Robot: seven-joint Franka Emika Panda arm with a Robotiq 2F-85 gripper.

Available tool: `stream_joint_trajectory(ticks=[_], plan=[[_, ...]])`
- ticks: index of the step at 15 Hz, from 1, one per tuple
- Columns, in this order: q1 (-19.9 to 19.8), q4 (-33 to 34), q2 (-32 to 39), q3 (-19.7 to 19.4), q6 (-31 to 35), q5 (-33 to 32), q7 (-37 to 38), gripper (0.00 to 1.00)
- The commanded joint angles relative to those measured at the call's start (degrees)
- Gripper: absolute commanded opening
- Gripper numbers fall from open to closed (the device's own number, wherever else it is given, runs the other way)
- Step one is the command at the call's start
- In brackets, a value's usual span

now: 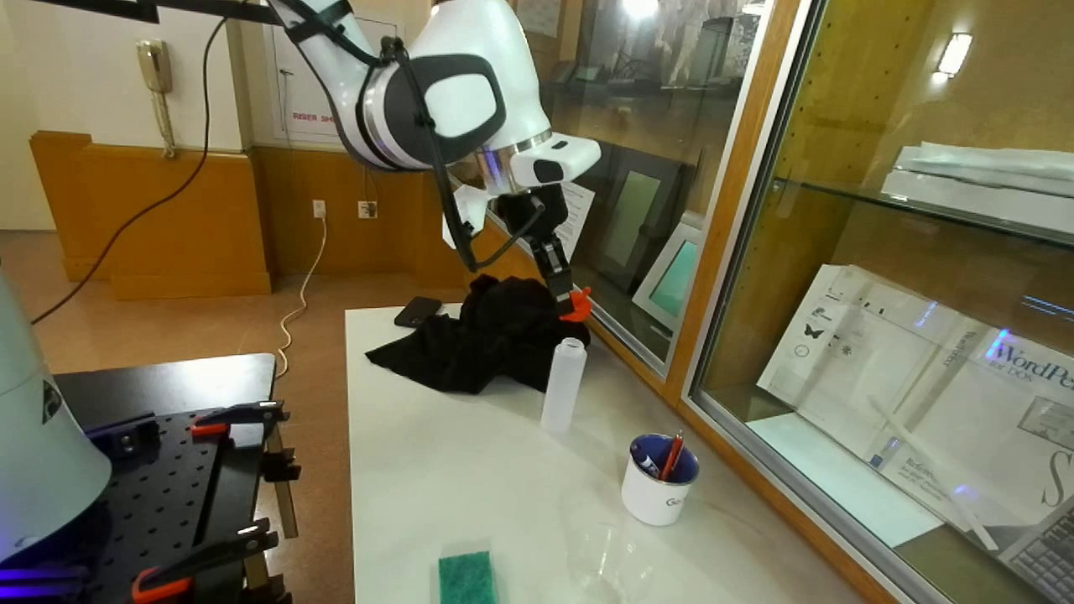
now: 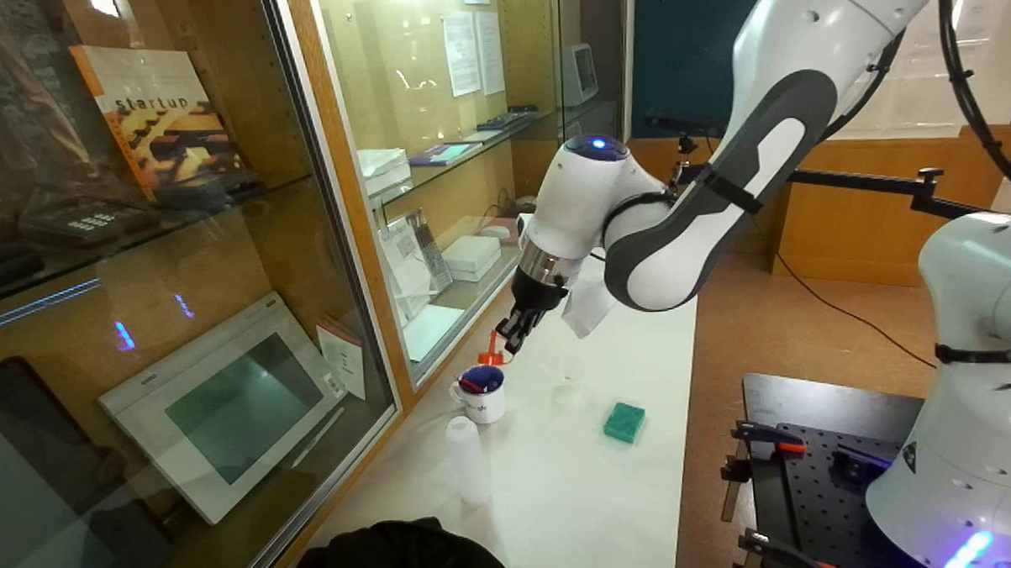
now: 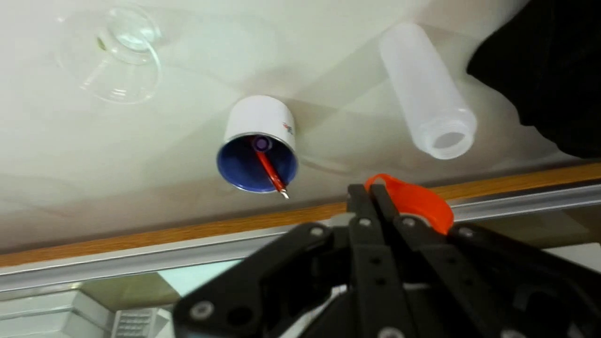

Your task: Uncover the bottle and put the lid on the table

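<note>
End effector point(image 3: 369, 191): clenched, grasping the orange lid point(image 3: 419, 201). In the wrist view the two fingers point(image 3: 360, 203) run close together; a thin orange loop point(image 3: 384, 176) curves out at their tips, and the broad part of the lid sits to the side. Exact contact is hidden.

Lid: off the bottle point(image 1: 564, 386), held in the air, apart from it. In both exterior views it hangs at the fingertips.

Bottle: white, translucent, upright on the worktop point(image 1: 428, 470). Neck bare, mouth open in the wrist view.

Neighbours: bottle stands between a cup point(image 3: 260, 115) and a heaped black cloth point(image 3: 540, 80), near both; a gap to the cloth shows in the wrist view. Cup is upright, white outside, blue inside, holding a red pen point(image 3: 270, 168) and a purple-ended pen point(image 3: 261, 143). Clear glass point(image 3: 112, 61) on the cup's other side; outline faint.

Dark phone point(image 1: 418, 311) lies near the cloth in an exterior view. Green sponge point(image 2: 624, 423) lies toward the worktop edge facing the robot base point(image 2: 974, 469).

Glass cabinet point(image 1: 727, 210) runs along the opposite long edge; a book point(image 2: 168, 119) lettered "startup" stands inside. Robot arm point(image 2: 665, 266) reaches over the worktop, wrist angled downward.
</note>
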Motion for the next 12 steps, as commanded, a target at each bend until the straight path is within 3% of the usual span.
stream_joint_trajectory(ticks=[1,3,4,8,9,12], plan=[[0.1,-2.4,-6.9,0.2,-10.7,-11.5,10.7,0.01],[0.1,-3.4,-8.5,1.6,-14.9,-15.8,16.3,0.01],[-7.8,-3.8,-8.7,10.3,-15.9,-16.6,18.7,0.01],[-13.2,-5.4,-7.7,19.2,-18.9,-23.2,33.1,0.01],[-11.2,-5.3,-6.9,17.8,-20.2,-26.1,38.2,0.01],[-14.3,-5.0,-3.5,21.4,-22.2,-30.9,49.3,0.01]])
